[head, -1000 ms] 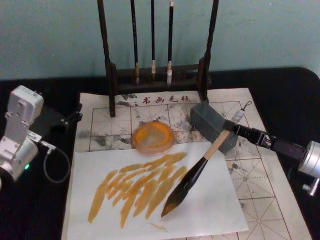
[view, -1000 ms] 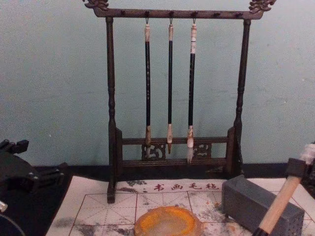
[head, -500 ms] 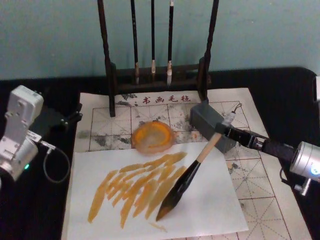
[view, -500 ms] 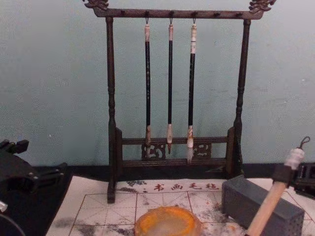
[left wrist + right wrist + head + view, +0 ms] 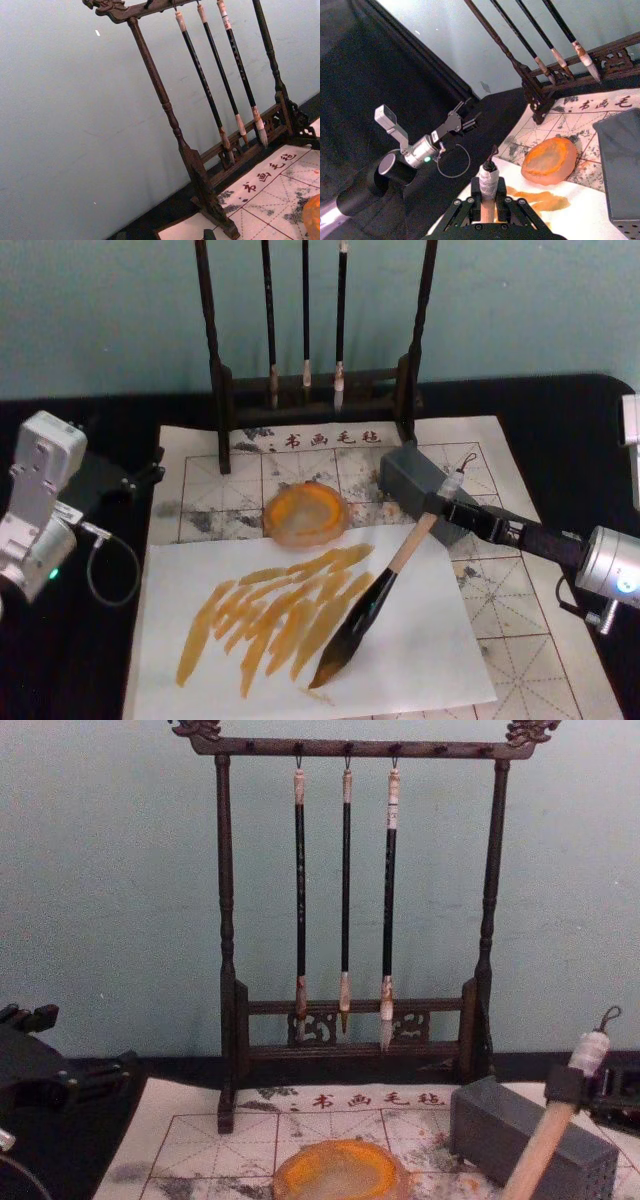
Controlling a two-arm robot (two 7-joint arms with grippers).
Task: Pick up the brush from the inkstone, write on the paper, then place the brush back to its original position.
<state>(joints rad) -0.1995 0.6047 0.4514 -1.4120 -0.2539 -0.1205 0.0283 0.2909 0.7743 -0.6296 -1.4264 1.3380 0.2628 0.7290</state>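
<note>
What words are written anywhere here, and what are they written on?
"书画毛毡": red characters printed along the far edge of the gridded paper, beside the brush rack; the last one is slightly blurred.
No other writing can be read; the orange marks on the white sheet are brush strokes, not letters.

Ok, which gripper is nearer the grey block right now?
Right. The right gripper, shut on the brush, is right beside the grey block; the left gripper sits beyond the paper's left edge.

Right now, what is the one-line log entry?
phase: writing | right claw: shut on brush | tip: on white sheet | left claw: parked left
</note>
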